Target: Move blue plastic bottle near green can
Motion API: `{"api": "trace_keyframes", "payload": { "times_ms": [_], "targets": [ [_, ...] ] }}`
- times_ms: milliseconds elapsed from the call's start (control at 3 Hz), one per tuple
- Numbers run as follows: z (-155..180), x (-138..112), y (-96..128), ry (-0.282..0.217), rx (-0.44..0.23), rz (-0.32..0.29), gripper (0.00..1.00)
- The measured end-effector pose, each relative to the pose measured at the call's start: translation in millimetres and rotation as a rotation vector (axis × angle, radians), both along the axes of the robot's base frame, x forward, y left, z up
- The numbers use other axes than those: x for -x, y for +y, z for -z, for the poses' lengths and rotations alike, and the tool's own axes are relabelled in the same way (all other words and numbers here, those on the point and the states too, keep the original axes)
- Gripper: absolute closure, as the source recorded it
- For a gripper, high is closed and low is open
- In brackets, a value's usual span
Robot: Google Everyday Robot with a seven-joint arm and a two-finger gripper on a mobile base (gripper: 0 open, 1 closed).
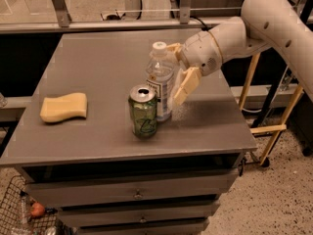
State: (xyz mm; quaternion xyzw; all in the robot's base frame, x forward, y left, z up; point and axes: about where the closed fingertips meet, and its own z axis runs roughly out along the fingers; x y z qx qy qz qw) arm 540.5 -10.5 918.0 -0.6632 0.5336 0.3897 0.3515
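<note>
Nearest the front edge of the tabletop (pixel 98 58), a little right of centre, stands the green can (pixel 143 110), upright, with its opened silver top facing up. Just behind it and slightly to its right is the blue plastic bottle (pixel 160 82), also upright, its long axis vertical and its white cap well above the can's rim. The two look almost touching, though I cannot tell whether a sliver of gap separates them.

On the bottle's right flank sits the end effector (pixel 174 75), reaching in from the right at the end of the white arm (pixel 264 18). Its fingers (pixel 186 84) bracket the bottle, one on the near-right side and one behind the neck, and it appears to be released from the bottle rather than grasping it.

By my judgement the bottle already stands near the can, so little is left beyond withdrawing. The bottle lies directly left of the wrist, so a withdrawal should go right and away. Any drag to the left could tip the tall bottle onto the can.

Off to the left lies a yellow sponge (pixel 63 106), well apart.
</note>
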Motion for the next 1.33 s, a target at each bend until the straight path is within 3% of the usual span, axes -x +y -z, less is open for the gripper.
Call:
{"api": "trace_keyframes", "payload": {
  "times_ms": [333,667,1000,1333],
  "targets": [
    [-0.5,0.3,0.9,-0.002,0.002,0.002,0.00],
    [-14.0,11.2,-5.5,-0.044,0.043,0.055,0.00],
    [-37.8,36.3,-21.4,-0.102,0.106,0.156,0.00],
    [-37.8,36.4,-21.3,-0.102,0.106,0.155,0.00]
  ]
}}
